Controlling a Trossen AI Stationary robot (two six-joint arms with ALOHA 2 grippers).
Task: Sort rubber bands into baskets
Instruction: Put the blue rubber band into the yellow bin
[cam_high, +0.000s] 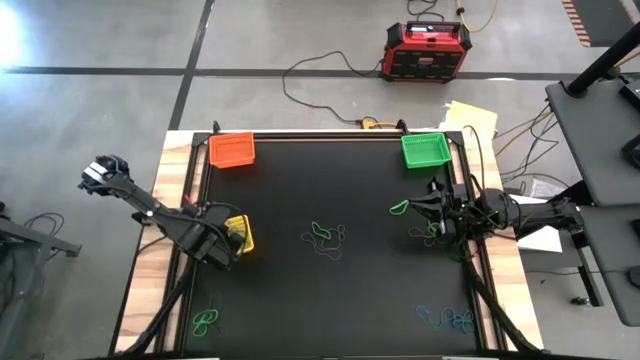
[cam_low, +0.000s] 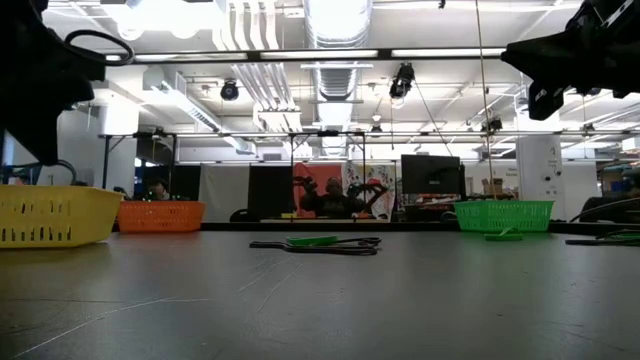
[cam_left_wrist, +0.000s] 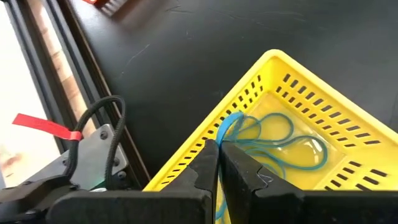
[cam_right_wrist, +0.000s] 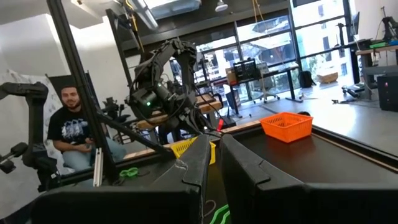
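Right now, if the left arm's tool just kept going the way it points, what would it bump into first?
Most likely the yellow basket. The left tool, shut on a blue rubber band, points down over the basket's rim, so it would meet the blue bands already on the basket's floor. Exact depth is hard to judge.

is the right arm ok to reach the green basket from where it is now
Probably yes. The right gripper hangs just below the green basket on the same side of the table, and nothing stands between them. It is shut on a green rubber band.
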